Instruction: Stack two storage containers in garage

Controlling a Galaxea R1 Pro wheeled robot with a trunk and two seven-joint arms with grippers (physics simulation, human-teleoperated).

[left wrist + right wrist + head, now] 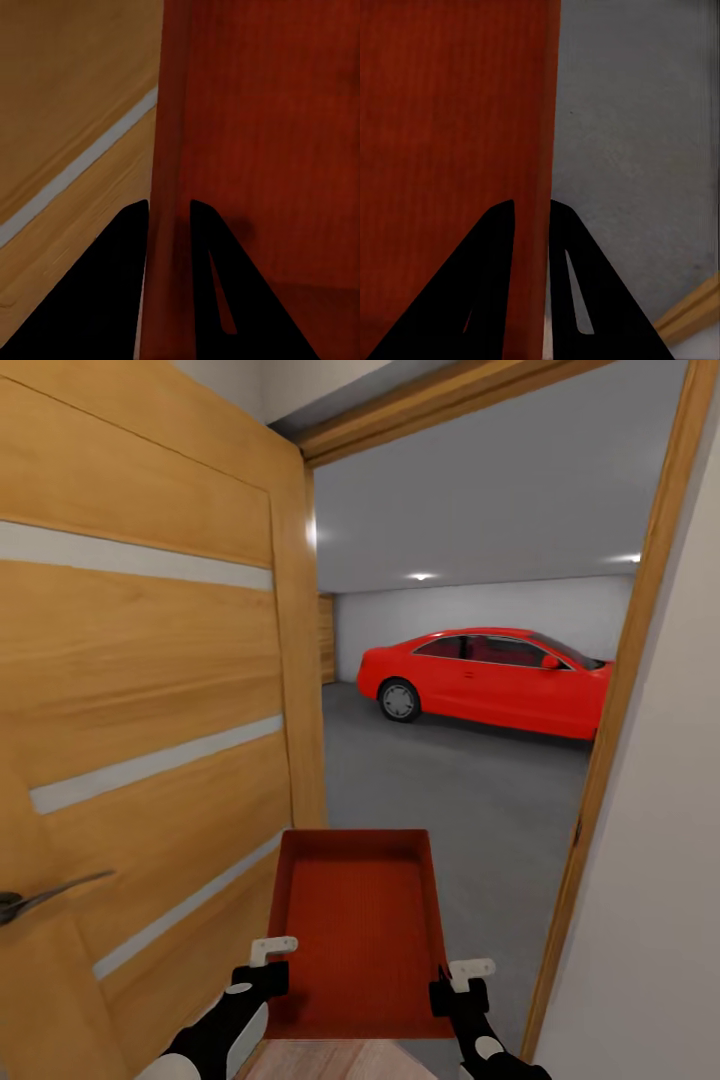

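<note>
Gleaming red-orange open-top storage container (358, 930)

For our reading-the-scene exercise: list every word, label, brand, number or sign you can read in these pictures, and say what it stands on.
None: no readable text in any view.
Storage container: plain red-orange walls, no label.
Wooden door: pale stripes only, no writing.
Red car: any badge or plate is too small to read.
Garage walls: bare.
</note>
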